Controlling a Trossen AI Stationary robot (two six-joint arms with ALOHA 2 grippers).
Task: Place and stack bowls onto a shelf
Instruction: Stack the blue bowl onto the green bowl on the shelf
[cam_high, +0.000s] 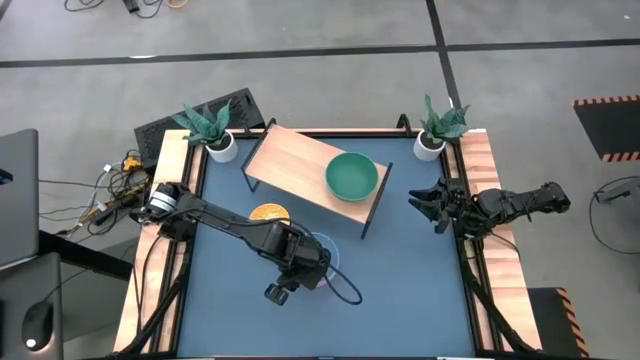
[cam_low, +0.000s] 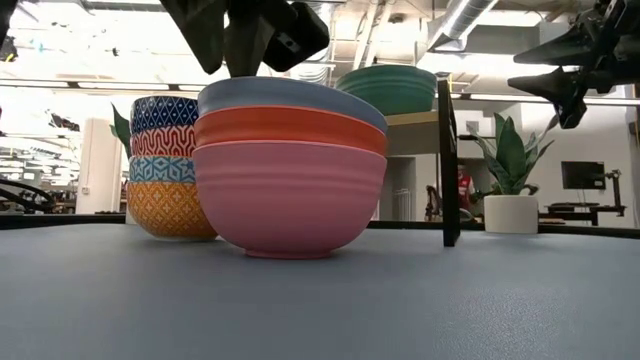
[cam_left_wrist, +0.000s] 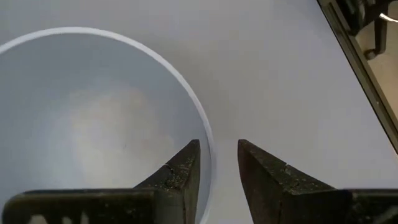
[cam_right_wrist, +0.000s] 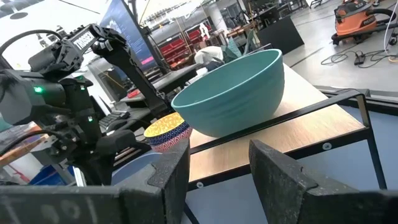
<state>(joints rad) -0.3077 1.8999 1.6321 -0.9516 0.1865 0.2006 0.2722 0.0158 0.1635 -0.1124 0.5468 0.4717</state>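
Dark fingers of the left end effector (cam_left_wrist: 217, 180) are standing slightly apart, straddling the rim of the blue-grey bowl (cam_left_wrist: 93, 124) — one finger inside the rim, one outside — without visibly pinching it. This bowl is sitting on top of a nested stack over the red-pink bowl (cam_low: 290, 127) and the pink bowl (cam_low: 290, 195), which is resting on the blue counter (cam_high: 400, 290) near its middle. Just beside this stack, a pile of small patterned bowls (cam_low: 165, 165) is standing with the yellow one at the bottom. Farther out, the light wooden shelf (cam_high: 295, 160) is standing toward the back of the counter, carrying the green bowl (cam_high: 351, 176) at its right end. The right end effector (cam_high: 425, 203) is hovering above the counter's right edge, beside the shelf, its fingers apart and holding nothing. Two potted plants (cam_high: 213, 128) are flanking the shelf at the rear corners.
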